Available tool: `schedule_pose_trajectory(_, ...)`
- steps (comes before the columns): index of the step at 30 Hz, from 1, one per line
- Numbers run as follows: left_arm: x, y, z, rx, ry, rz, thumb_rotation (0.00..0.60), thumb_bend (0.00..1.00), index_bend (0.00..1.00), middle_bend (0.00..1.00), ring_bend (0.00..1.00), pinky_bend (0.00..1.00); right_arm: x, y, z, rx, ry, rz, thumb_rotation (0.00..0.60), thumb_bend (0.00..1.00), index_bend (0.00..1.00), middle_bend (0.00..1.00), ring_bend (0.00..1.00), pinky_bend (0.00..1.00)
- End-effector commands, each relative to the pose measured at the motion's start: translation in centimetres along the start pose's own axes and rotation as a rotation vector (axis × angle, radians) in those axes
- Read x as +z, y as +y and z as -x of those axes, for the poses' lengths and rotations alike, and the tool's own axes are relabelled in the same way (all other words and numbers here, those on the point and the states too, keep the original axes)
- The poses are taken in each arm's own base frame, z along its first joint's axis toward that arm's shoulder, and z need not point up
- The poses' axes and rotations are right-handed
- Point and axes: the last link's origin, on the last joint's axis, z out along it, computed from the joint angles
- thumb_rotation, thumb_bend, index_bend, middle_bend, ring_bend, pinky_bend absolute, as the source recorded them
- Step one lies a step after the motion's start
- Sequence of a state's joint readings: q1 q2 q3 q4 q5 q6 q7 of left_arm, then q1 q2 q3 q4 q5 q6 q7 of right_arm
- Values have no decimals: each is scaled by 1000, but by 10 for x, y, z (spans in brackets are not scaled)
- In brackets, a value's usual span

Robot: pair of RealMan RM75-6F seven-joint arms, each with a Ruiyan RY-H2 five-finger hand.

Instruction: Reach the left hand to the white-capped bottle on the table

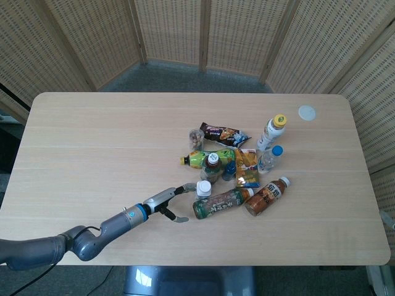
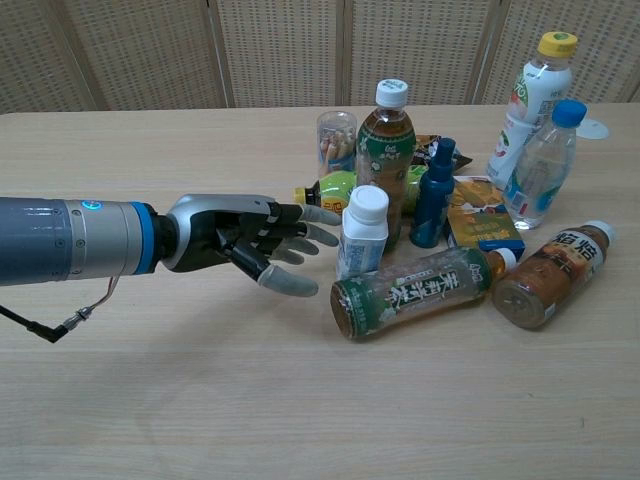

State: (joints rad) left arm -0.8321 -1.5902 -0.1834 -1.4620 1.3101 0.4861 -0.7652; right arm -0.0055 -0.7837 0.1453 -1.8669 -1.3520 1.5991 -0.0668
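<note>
While nothing held, left hand (image 2: pixel 235 238) fingers (image 2: pixel 312 213) spread just short of white-capped bottle (image 2: pixel 362 233), other bottles close behind.

The left arm (image 2: pixel 70 240) stretches in from the left, lying low and nearly level over the counter (image 2: pixel 200 400), its grey forearm ending in a blue ring at the wrist. The left hand (image 2: pixel 235 240) is turned palm-sideways, holding nothing. Its fingers (image 2: pixel 300 232) are spread and extended forward, and the thumb (image 2: pixel 285 283) angles down and out beneath them, its pale tip close above the counter. A thin cable hangs under the forearm. From the head view the same arm (image 1: pixel 92 237) reaches diagonally up and to the right, with the hand (image 1: pixel 165 206) at its end. The right arm and hand do not show in either view.
</note>
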Motion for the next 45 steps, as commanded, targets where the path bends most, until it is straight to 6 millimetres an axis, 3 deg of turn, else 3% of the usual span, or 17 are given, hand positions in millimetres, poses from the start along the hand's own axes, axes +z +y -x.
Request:
schedule_pose_trajectory(1, -1, 4, -7, -30, 41, 32, 600, 290, 75, 129, 89, 0, 0, 1, 0, 1, -1, 2, 513, 15, 0, 0, 0, 0)
schedule_pose_trajectory(8, 1, 7, -18, -15, 82, 52, 600, 289, 98, 140, 85, 0, -1, 5, 2, 3, -4, 14, 515, 14, 0, 0, 0, 0)
schedule_pose_trajectory(18, 38, 14, -9, -20, 64, 37, 600, 291, 111, 154, 103, 0, -5, 10, -2, -2, 5, 34, 514, 15, 0, 0, 0, 0)
schedule_pose_trajectory(24, 53, 15, 2, -19, 61, 37, 600, 291, 183, 232, 207, 0, -8, 13, -5, -3, 7, 45, 513, 15, 0, 0, 0, 0)
schedule_pose_trajectory(28, 62, 14, 6, -16, 94, 46, 600, 333, 314, 348, 344, 10, -9, 14, -5, -2, 6, 47, 512, 13, 0, 0, 0, 0)
schedule_pose_trajectory(30, 65, 12, 7, -11, 117, 49, 600, 389, 400, 438, 438, 79, -10, 15, -6, -1, 7, 51, 513, 14, 0, 0, 0, 0)
schedule_pose_trajectory(33, 67, 10, 7, -12, 155, 49, 600, 447, 491, 541, 540, 203, -10, 16, -6, 0, 9, 53, 510, 12, 0, 0, 0, 0)
schedule_pose_trajectory(38, 63, 8, 1, -25, 212, 52, 600, 477, 566, 628, 628, 302, -10, 14, -6, 3, 9, 47, 510, 13, 0, 0, 0, 0)
schedule_pose_trajectory(45, 36, 15, -18, -54, 269, 100, 600, 454, 579, 644, 642, 321, -9, 11, -3, 7, 2, 36, 516, 10, 0, 0, 0, 0)
